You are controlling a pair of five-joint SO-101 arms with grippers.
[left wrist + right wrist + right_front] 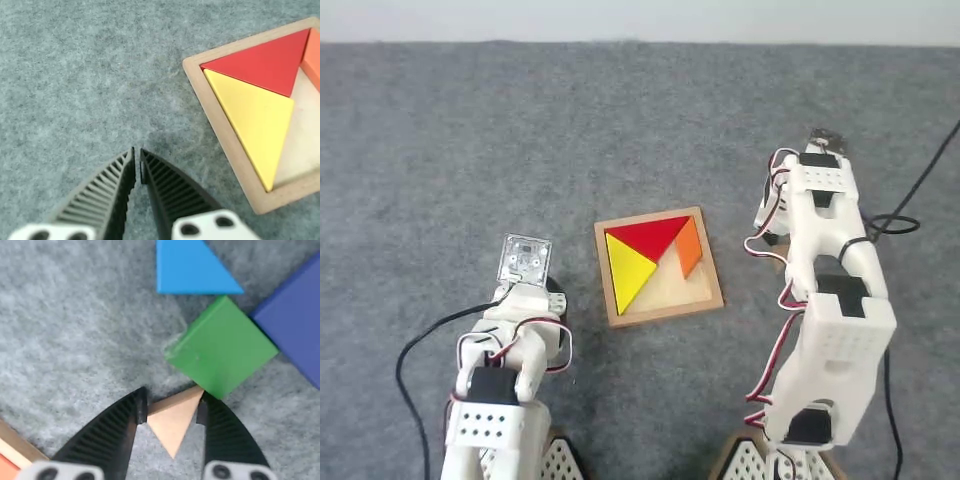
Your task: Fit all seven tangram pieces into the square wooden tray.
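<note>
Felt (70, 320) bears green square (220, 347) touching tan triangle (172, 427) in right end effector (172, 401)

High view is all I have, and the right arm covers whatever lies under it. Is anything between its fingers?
Observer: Yes. The right gripper has its fingers on either side of a tan triangle, touching it.
Operator: Any loose pieces near it?
Observer: A green square, a light blue triangle and a dark blue piece lie on the felt just past it.
Operator: And the left one?
Observer: The left gripper is shut on nothing, over bare felt beside the tray.
</note>
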